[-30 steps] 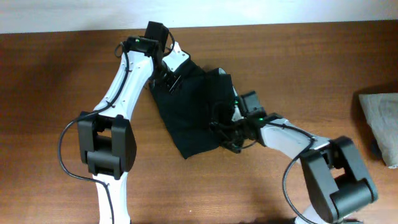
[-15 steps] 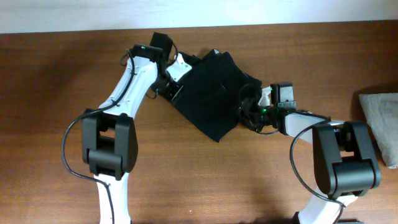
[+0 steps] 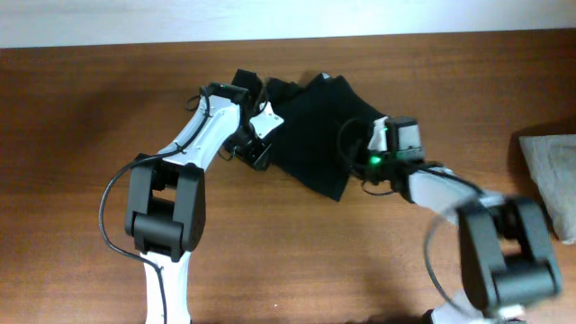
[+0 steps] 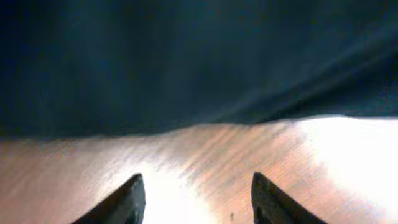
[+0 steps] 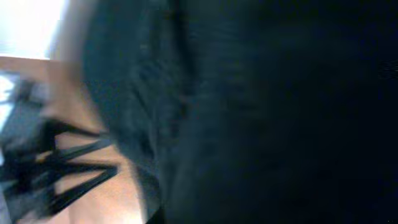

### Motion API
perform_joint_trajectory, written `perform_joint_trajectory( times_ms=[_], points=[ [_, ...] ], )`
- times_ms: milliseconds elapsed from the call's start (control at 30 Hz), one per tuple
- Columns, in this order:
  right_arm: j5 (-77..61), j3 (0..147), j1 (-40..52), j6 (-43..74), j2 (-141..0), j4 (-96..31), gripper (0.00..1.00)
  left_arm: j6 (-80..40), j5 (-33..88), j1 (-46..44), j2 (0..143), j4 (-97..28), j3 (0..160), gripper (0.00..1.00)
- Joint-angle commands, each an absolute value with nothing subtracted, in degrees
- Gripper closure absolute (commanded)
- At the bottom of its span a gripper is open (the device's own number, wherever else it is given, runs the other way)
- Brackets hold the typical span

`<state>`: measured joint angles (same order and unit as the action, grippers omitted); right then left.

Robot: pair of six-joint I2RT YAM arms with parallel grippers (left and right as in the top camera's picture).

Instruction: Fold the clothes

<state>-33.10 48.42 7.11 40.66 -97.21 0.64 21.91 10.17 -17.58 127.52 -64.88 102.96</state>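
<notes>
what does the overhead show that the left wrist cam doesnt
Only overhead: the left arm, the right arm, the whole black garment, and a grey cloth at the right edge of the table. Only left wrist: the left gripper open, bare wood between its fingertips. Both: the black fabric over brown wood.

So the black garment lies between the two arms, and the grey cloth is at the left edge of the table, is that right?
Not quite. The grey cloth lies at the right edge of the table, not the left; the overhead view shows it. The black garment does lie between the left arm and the right arm.
</notes>
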Motion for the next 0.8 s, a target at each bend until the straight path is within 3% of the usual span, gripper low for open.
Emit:
perform_joint_trajectory(
  times_ms=[0,67,167,400,467,500,567,633,767],
  points=[
    [-31.2,50.2,5.2,37.7,-79.8,-2.7,0.96,19.9,9.6,-15.2,125.0,-71.8,115.6,0.47],
    [-24.9,52.9,1.4,37.7,-72.2,-5.8,0.96,19.9,9.6,-14.8,124.8,-76.0,123.1,0.46],
    [-25.8,59.6,-11.8,37.2,-72.4,-5.8,0.96,19.0,9.6,-14.8,124.7,-77.2,124.7,0.46],
    [-44.3,95.1,-38.2,22.4,-93.4,-13.5,0.96,18.9,9.6,-15.0,124.7,-79.2,124.7,0.46],
    [-47.7,107.8,-45.4,10.2,-102.3,-23.6,0.96,18.9,9.6,-15.0,124.7,-80.6,124.7,0.47],
    [-41.9,110.1,-48.1,2.4,-104.1,-30.7,0.96,18.9,9.6,-15.0,124.7,-80.9,124.7,0.47],
    [-33.0,110.1,-53.1,0.3,-105.2,-33.6,0.96,18.9,9.6,-15.0,124.7,-82.3,124.7,0.47],
    [-39.9,110.1,-55.7,3.6,-105.3,-32.5,0.96,18.9,9.6,-15.0,124.7,-81.9,124.7,0.47],
    [-40.8,110.1,-48.6,10.1,-107.7,-20.1,0.96,18.9,9.6,-15.2,124.7,-81.7,124.7,0.47]
  ],
)
